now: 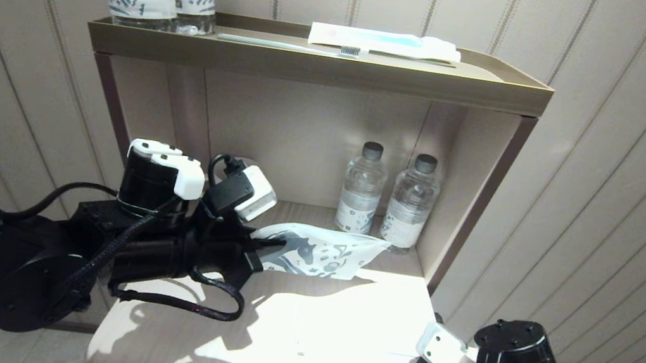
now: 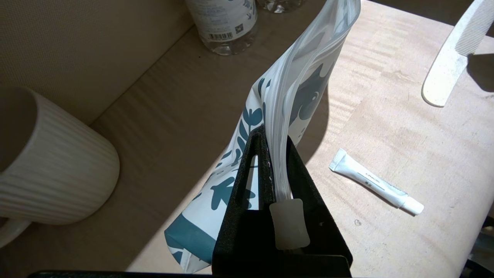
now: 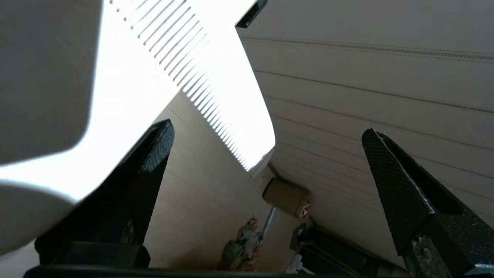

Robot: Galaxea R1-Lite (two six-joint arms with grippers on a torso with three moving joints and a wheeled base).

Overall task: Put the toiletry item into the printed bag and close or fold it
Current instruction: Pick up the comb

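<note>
The printed bag [image 2: 247, 170], white with dark blue figures, is pinched at its zip strip by my left gripper [image 2: 274, 135], which is shut on it. The bag hangs from the fingers with its bottom on the table; it also shows at the back of the table [image 1: 325, 252] ahead of the left gripper [image 1: 262, 243]. The toiletry item [image 2: 451, 54], a flat white comb with a rounded tip, lies on the table to the right. My right gripper [image 3: 267, 129] is wide open at the table's front right corner, and the toiletry item's toothed end [image 3: 216, 77] shows just beyond its fingers, untouched.
A small white toothpaste tube [image 2: 374, 181] lies on the table [image 1: 271, 353] between bag and comb. A ribbed white mug [image 2: 50, 162] stands left of the bag. Two water bottles [image 1: 388, 194] stand at the back. The shelf [image 1: 315, 65] above holds bottles, a toothbrush and a packet.
</note>
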